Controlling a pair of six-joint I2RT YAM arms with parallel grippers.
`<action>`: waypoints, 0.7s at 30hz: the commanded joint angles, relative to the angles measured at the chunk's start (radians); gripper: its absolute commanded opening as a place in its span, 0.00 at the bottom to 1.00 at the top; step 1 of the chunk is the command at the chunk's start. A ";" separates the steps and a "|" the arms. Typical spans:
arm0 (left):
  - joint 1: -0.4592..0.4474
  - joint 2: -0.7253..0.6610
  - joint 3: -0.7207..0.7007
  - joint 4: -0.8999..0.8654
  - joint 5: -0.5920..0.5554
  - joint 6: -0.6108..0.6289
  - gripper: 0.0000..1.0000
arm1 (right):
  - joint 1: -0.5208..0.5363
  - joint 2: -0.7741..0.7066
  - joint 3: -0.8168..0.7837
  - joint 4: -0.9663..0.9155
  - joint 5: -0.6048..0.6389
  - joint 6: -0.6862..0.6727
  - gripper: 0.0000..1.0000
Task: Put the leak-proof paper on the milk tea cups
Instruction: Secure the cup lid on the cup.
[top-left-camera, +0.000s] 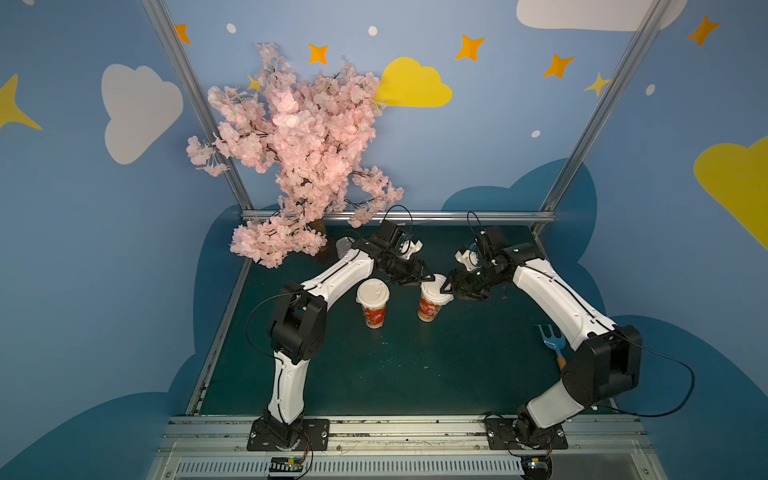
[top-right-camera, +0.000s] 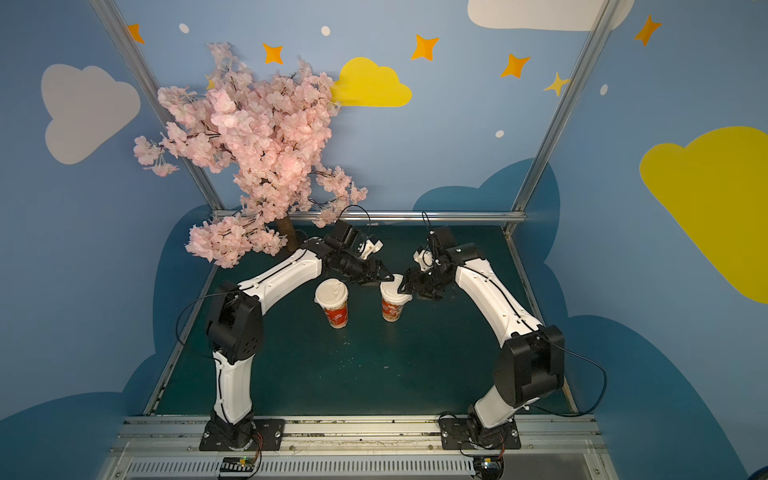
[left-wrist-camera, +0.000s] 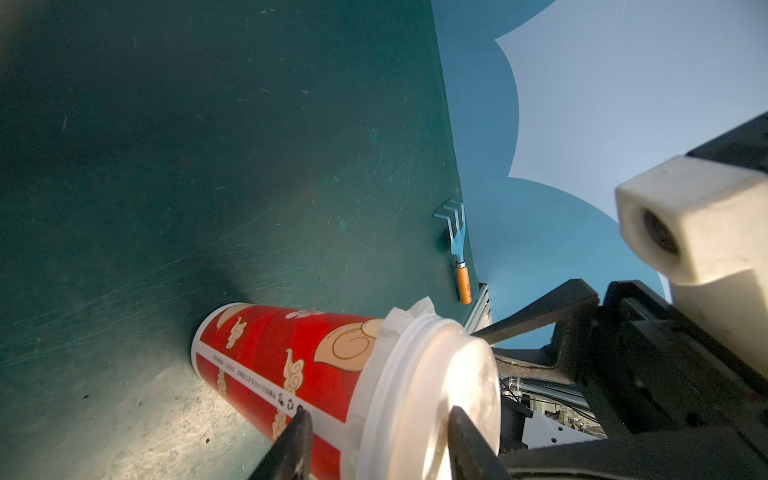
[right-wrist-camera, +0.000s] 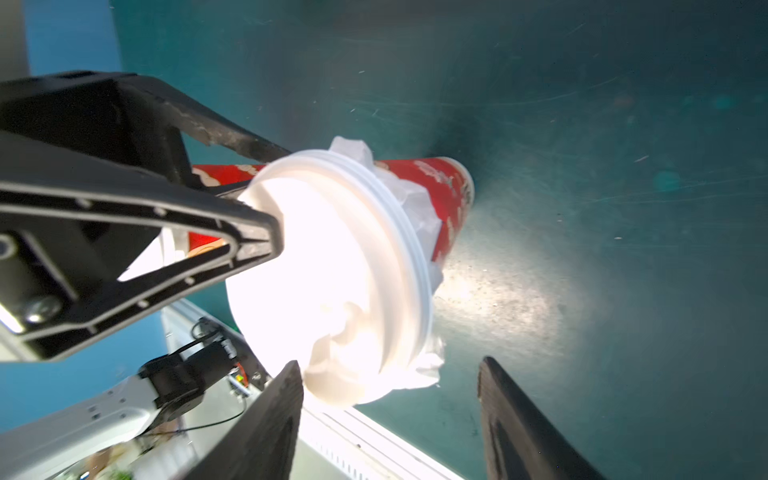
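Two red-and-white milk tea cups stand mid-table in both top views. The left cup (top-left-camera: 372, 313) (top-right-camera: 337, 313) wears a white lid (top-left-camera: 372, 291). The right cup (top-left-camera: 430, 309) (top-right-camera: 391, 309) (left-wrist-camera: 282, 357) (right-wrist-camera: 440, 183) also carries a white lid (left-wrist-camera: 432, 386) (right-wrist-camera: 332, 266), and crinkled leak-proof paper (left-wrist-camera: 419, 309) (right-wrist-camera: 419, 208) pokes out from under its rim. My left gripper (top-left-camera: 428, 277) (top-right-camera: 388, 276) (left-wrist-camera: 380, 411) is closing on that lid's edge, one finger on top and one against the cup side. My right gripper (top-left-camera: 446, 286) (top-right-camera: 405, 284) (right-wrist-camera: 390, 361) is open at the lid's opposite edge.
A pink blossom tree (top-left-camera: 299, 158) fills the back left corner, with a small pale grey container (top-left-camera: 344, 247) at its foot behind my left arm. A blue hand rake with an orange handle (top-left-camera: 550, 343) (left-wrist-camera: 457, 245) lies at the table's right edge.
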 joint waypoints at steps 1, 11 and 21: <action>-0.006 0.027 0.004 -0.064 -0.023 0.023 0.52 | -0.016 -0.007 -0.024 0.049 -0.098 0.008 0.64; -0.005 0.026 0.003 -0.069 -0.034 0.023 0.51 | -0.042 0.026 -0.104 0.094 -0.089 -0.006 0.55; -0.005 0.023 -0.003 -0.081 -0.047 0.030 0.50 | -0.048 0.044 -0.162 0.129 -0.068 -0.016 0.53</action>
